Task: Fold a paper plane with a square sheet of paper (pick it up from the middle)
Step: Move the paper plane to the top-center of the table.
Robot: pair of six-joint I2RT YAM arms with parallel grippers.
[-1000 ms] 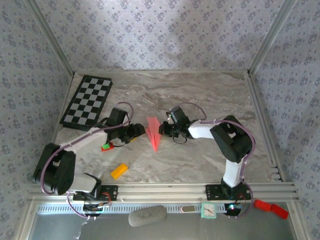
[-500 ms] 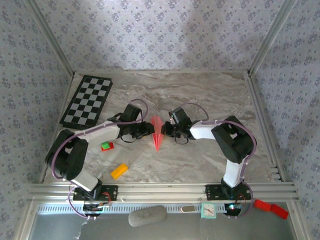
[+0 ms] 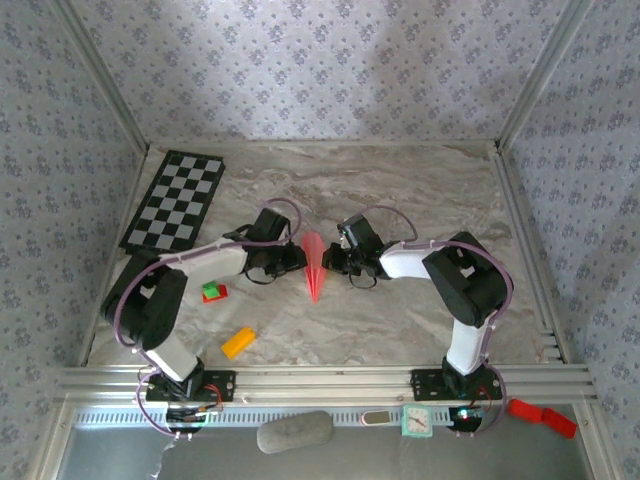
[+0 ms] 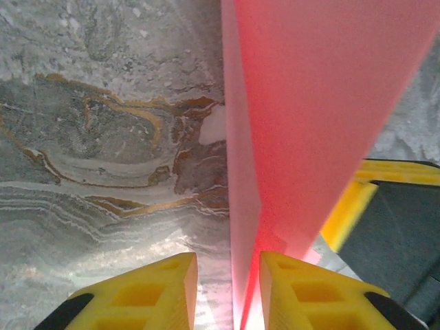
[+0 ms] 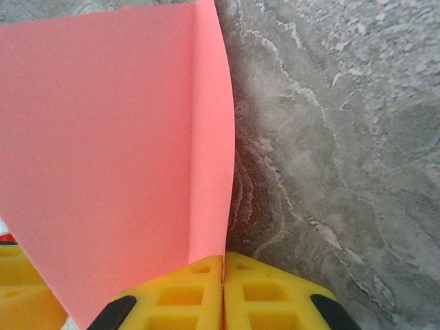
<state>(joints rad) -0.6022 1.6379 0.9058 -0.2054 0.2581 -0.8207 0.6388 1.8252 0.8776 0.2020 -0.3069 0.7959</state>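
The salmon-pink paper plane [image 3: 314,262] is a narrow dart at the table's middle, its point toward the near edge. It stands folded on edge between the two grippers. My right gripper [image 3: 329,262] is shut on one folded layer; in the right wrist view the paper plane [image 5: 103,137] rises from the closed fingertips of that gripper [image 5: 223,261]. My left gripper [image 3: 296,260] has come in from the left. Seen from the left wrist, the paper plane [image 4: 309,103] stands in the gap of the left gripper [image 4: 228,265], close to the right finger [image 4: 302,282]; the jaws are narrow but apart.
A checkerboard mat [image 3: 175,203] lies at the back left. A red-and-green block [image 3: 214,292] and an orange block [image 3: 238,342] sit left of centre toward the near edge. Patterned walls close in the marbled table [image 3: 420,190] on three sides.
My left arm has swung right up to the paper and its jaws have narrowed around the fold. The plane has kept its narrow dart shape, its left side only drawn slightly in. The right gripper held still.
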